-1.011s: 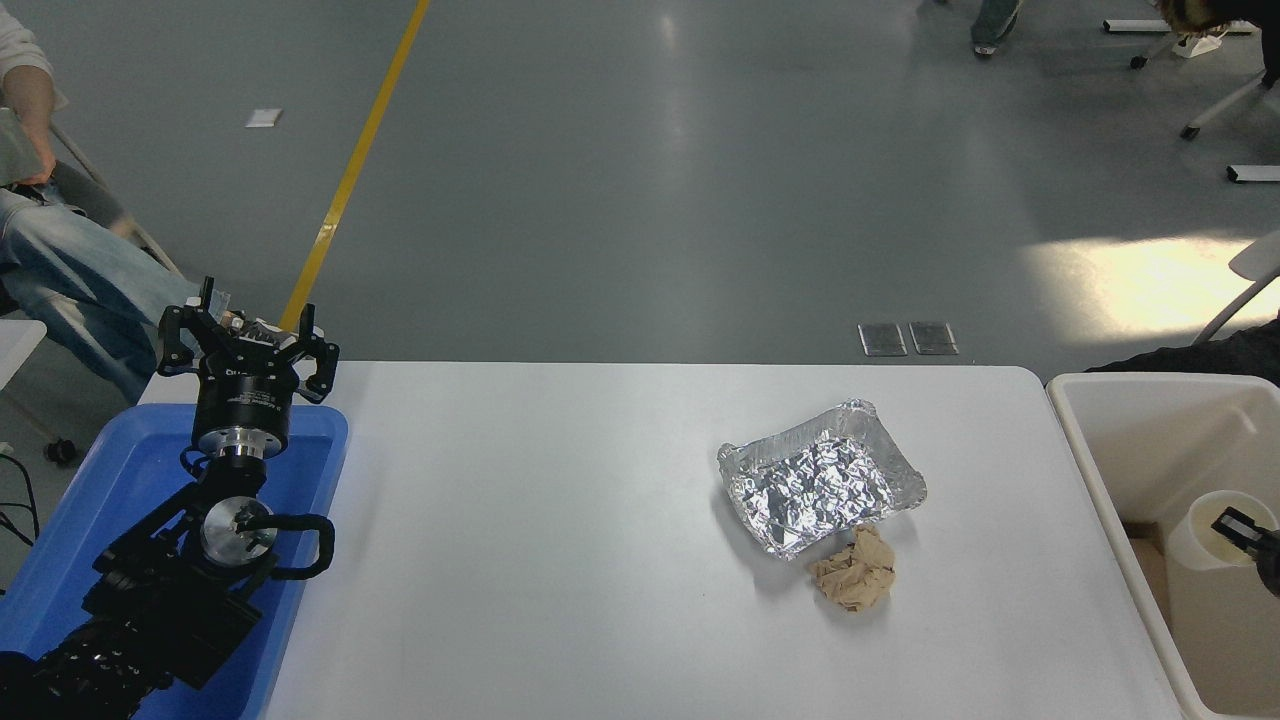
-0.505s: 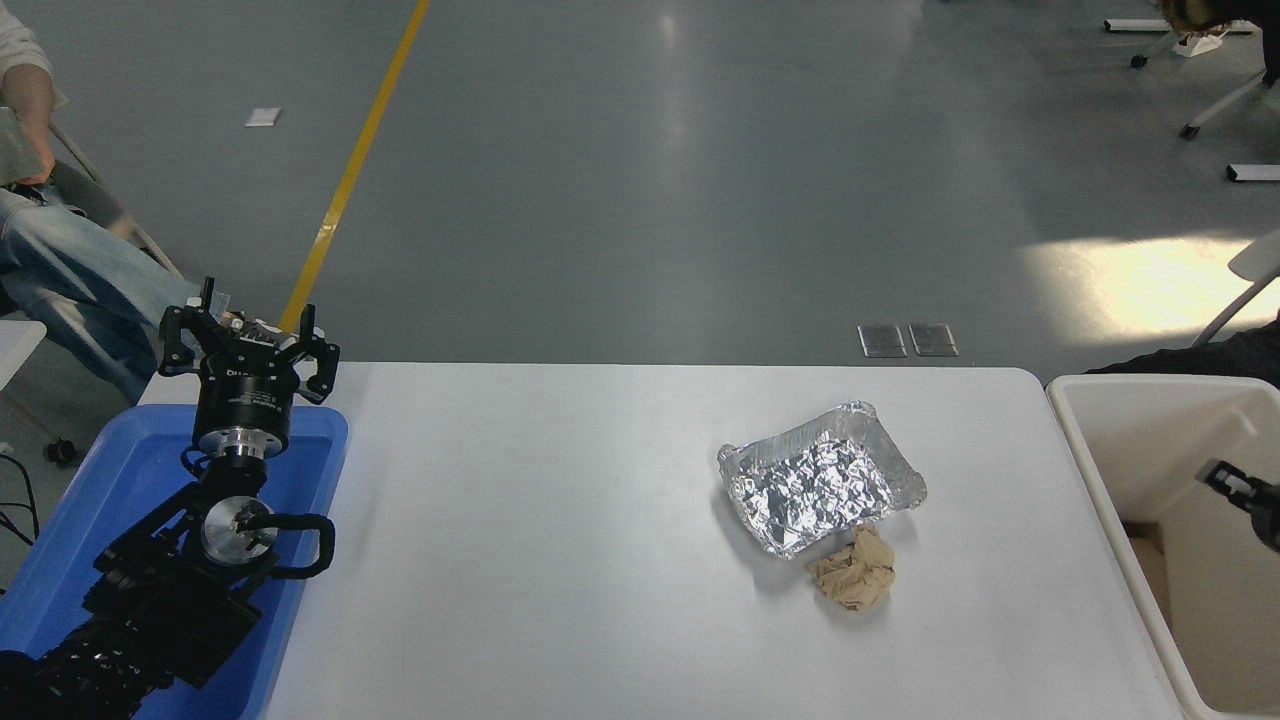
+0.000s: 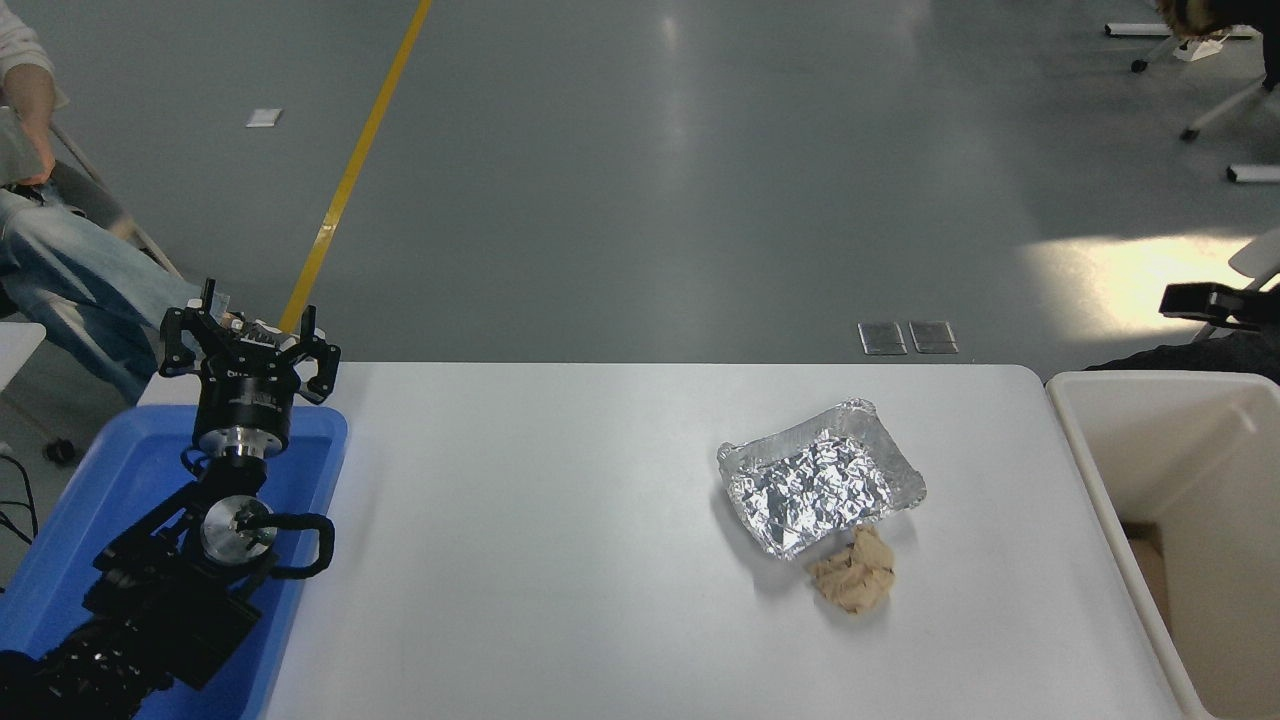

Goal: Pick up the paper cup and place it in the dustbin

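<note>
Hovering above the far rim of the dustbin (image 3: 1110, 470), the right tool (image 3: 1200, 300) shows only one black finger, so I cannot tell its state. The paper cup is not visible. The left tool (image 3: 250, 345), fingers apart, is far left of the dustbin.

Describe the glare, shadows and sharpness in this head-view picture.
Head view: a bright sunlit patch glares on the grey floor at right; the foil tray sparkles with reflections; the brown paper wad casts a soft shadow on the table; everything is sharp, without motion blur.
</note>
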